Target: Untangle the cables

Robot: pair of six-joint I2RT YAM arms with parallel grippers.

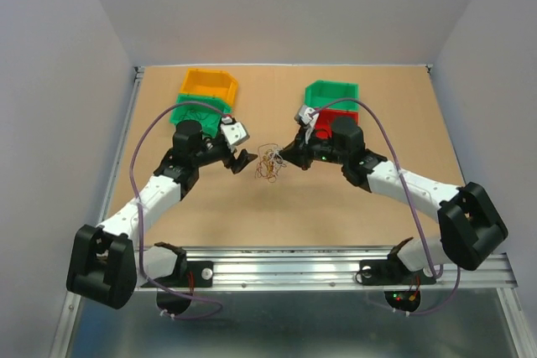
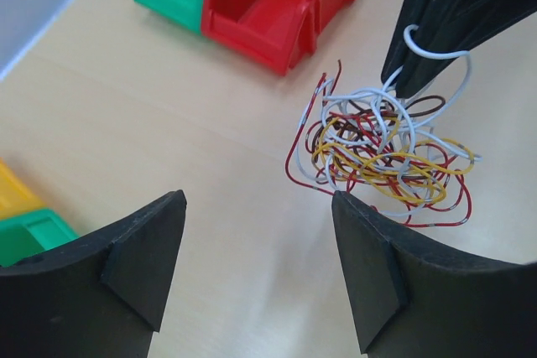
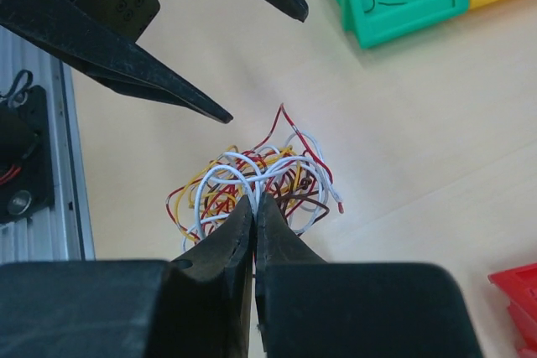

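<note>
The cables (image 1: 270, 163) are a small wad of thin red, yellow, white and brown wires hanging above the table between the two arms. My right gripper (image 3: 255, 199) is shut, its tips pinching a white loop at the near edge of the cables (image 3: 252, 175). In the left wrist view its dark fingers (image 2: 419, 56) come down onto the far side of the cables (image 2: 382, 148). My left gripper (image 2: 258, 199) is open with nothing between its fingers. It hovers just left of the wad, and its right finger (image 2: 369, 257) is close to the outer red loop.
A yellow bin (image 1: 210, 83) and a green bin (image 1: 200, 109) holding dark wires stand at the back left. A second green bin (image 1: 331, 91) and a red bin (image 1: 334, 115) stand at the back right, partly behind the right arm. Purple arm cables arc over both arms.
</note>
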